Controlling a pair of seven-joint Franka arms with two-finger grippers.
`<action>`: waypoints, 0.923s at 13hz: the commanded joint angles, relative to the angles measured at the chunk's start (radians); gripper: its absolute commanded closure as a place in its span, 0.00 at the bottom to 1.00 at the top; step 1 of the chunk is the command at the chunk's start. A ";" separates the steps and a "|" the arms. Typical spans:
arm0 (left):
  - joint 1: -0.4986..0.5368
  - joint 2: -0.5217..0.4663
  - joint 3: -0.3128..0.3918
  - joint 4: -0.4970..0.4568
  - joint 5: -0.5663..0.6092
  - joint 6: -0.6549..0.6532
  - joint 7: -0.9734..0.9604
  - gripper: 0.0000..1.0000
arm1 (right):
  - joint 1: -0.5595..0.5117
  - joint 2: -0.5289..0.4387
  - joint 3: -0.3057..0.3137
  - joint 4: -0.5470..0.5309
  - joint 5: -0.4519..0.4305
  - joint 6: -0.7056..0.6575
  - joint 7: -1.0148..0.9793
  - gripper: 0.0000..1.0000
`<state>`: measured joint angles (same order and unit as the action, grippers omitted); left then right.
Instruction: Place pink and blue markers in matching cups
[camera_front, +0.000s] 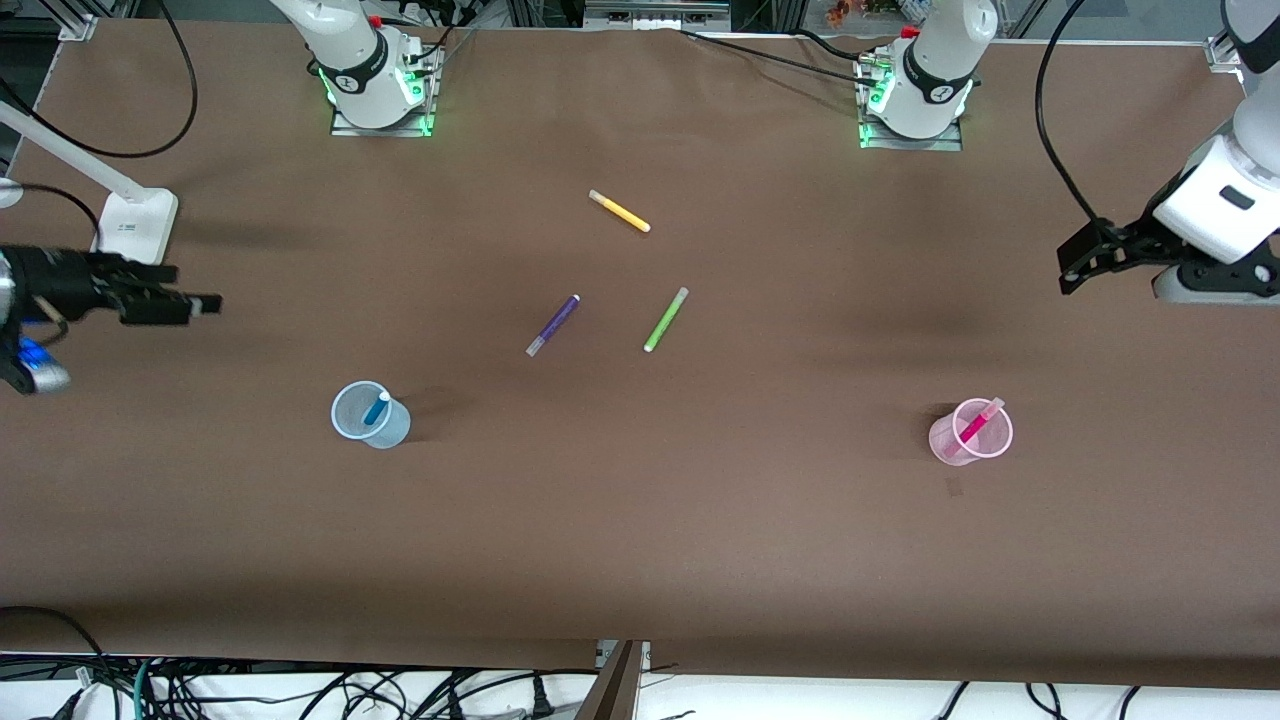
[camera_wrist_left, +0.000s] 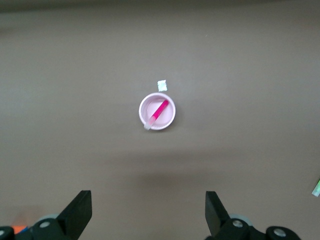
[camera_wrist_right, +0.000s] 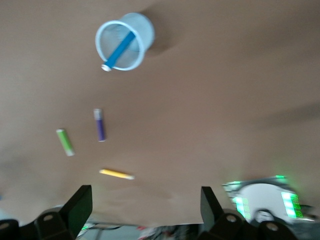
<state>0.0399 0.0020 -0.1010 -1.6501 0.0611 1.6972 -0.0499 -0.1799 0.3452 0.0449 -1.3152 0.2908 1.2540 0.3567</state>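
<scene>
The pale blue cup (camera_front: 370, 415) stands toward the right arm's end of the table with the sky-blue marker (camera_front: 376, 408) leaning inside it. They also show in the right wrist view, the cup (camera_wrist_right: 127, 27) and the marker (camera_wrist_right: 120, 49). The pale pink cup (camera_front: 970, 432) stands toward the left arm's end with the pink marker (camera_front: 978, 422) leaning inside. The left wrist view shows this cup (camera_wrist_left: 170, 117) and marker (camera_wrist_left: 159, 112) too. My left gripper (camera_front: 1075, 265) (camera_wrist_left: 147, 200) is open and empty, up over the table's left-arm end. My right gripper (camera_front: 195, 295) (camera_wrist_right: 145, 192) is open and empty over the right-arm end.
A purple pen (camera_front: 553, 325), a lime-green pen (camera_front: 666, 319) and a yellow pen (camera_front: 620, 211) lie mid-table, farther from the front camera than the cups. A white stand base (camera_front: 138, 225) sits near the right gripper. A small white scrap (camera_wrist_left: 162, 85) lies beside the pink cup.
</scene>
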 joint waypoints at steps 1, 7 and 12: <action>-0.005 -0.033 0.015 -0.022 -0.012 -0.016 0.016 0.00 | 0.083 -0.127 0.003 -0.036 -0.143 -0.042 -0.008 0.01; -0.005 -0.027 0.007 -0.016 -0.009 -0.076 0.018 0.00 | 0.155 -0.180 0.030 -0.068 -0.283 -0.047 -0.021 0.01; -0.005 -0.020 0.007 -0.005 -0.007 -0.079 0.013 0.00 | 0.157 -0.180 0.050 -0.070 -0.297 -0.051 -0.036 0.01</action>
<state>0.0375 -0.0135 -0.0960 -1.6603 0.0611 1.6301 -0.0499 -0.0228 0.1844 0.0887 -1.3667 0.0132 1.2029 0.3401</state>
